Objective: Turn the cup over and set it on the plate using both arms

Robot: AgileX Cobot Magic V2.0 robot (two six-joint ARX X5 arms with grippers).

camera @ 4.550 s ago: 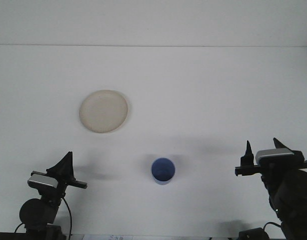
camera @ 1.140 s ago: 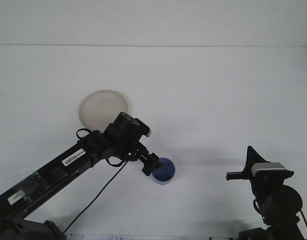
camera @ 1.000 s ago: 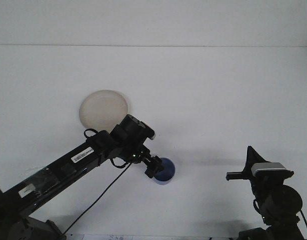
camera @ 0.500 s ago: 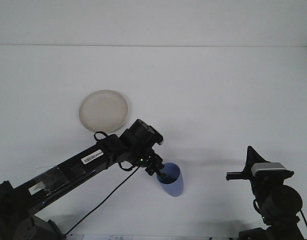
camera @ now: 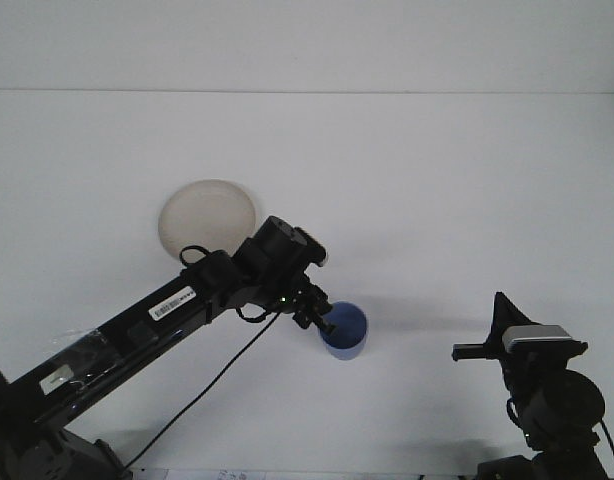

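Table [camera: 437,180]: white and plain, filling nearly the whole front view; its far edge meets a pale wall along a straight line near the top.
Left arm [camera: 157,315]: black, long, stretched from the near left corner of the table diagonally toward the middle, with a white label on its forearm and a thin black cable hanging below it.
Right arm [camera: 552,400]: black, folded low at the near right corner of the table, well apart from everything else.
Plate [camera: 202,215]: round, cream-coloured, lying flat left of the table's middle, toward the far side; its near right rim is partly hidden behind the wrist of the left arm.
Cup [camera: 344,329]: blue, open mouth showing, a little tilted, near the middle of the table toward the near edge, apart from the plate and to its near right.
Left gripper [camera: 319,318]: at the cup's left rim, its fingers closed on the rim, one of them reaching into the mouth.
Right gripper [camera: 497,330]: pointing upward above the near right corner, with a dark triangular finger and a silver-grey block beside it; its fingers are closed.
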